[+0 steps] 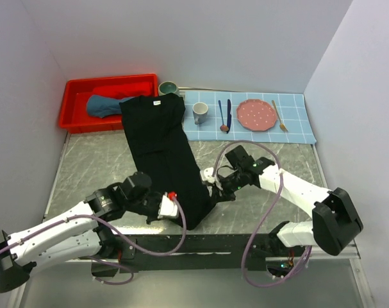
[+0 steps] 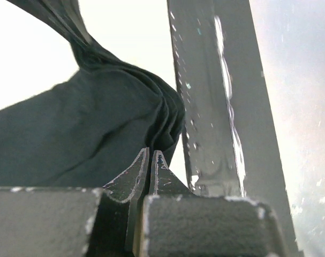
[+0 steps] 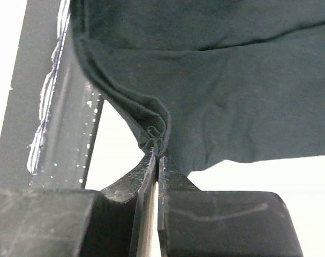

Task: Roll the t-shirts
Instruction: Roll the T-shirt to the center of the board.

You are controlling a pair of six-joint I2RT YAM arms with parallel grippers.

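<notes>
The near hem of the black shirt [image 1: 157, 138], laid lengthwise on the table [image 1: 91, 160], is pinched at both corners by the closed left gripper [image 2: 150, 156] and right gripper [image 3: 158, 156]

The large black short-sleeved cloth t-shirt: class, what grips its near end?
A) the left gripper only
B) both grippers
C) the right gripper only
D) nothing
B: the wrist views show the left gripper and the right gripper each shut on a fold of the black t-shirt.
</notes>
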